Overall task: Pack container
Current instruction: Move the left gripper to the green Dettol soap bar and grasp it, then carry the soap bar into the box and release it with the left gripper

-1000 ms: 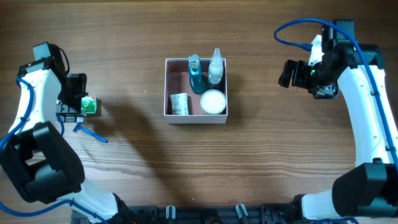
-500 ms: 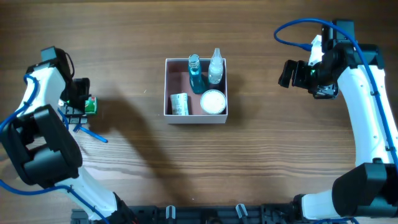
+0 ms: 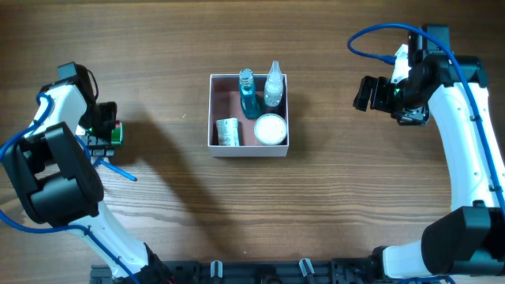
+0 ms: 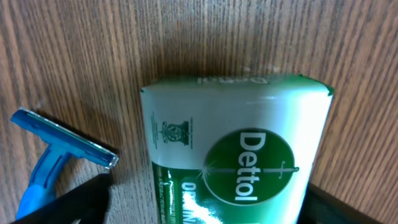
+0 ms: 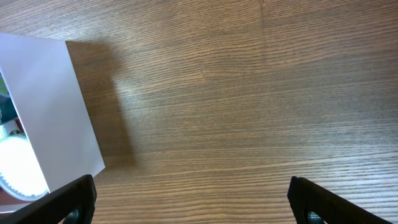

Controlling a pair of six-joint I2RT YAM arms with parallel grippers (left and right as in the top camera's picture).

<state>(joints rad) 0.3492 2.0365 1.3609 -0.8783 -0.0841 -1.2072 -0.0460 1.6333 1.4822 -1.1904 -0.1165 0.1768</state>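
Note:
The container (image 3: 224, 102), a square white-walled box with a pink inside, sits mid-table and holds a blue bottle (image 3: 248, 95), a clear bottle (image 3: 273, 85), a white-lidded jar (image 3: 270, 128) and a small packet (image 3: 228, 132). Its white wall shows in the right wrist view (image 5: 50, 106). A green Dettol soap pack (image 3: 116, 132) lies far left. My left gripper (image 3: 105, 134) is open and straddles the soap (image 4: 233, 155), with wood showing between its left finger and the pack. My right gripper (image 3: 368, 93) is open and empty, to the right of the container.
A blue razor (image 3: 117, 168) lies just in front of the soap; its head sits close to the left finger in the left wrist view (image 4: 62, 146). Bare wood lies between the soap and the container.
My left arm has lowered its gripper towards the table. The soap has stayed about in place between the fingers. The right arm has not moved.

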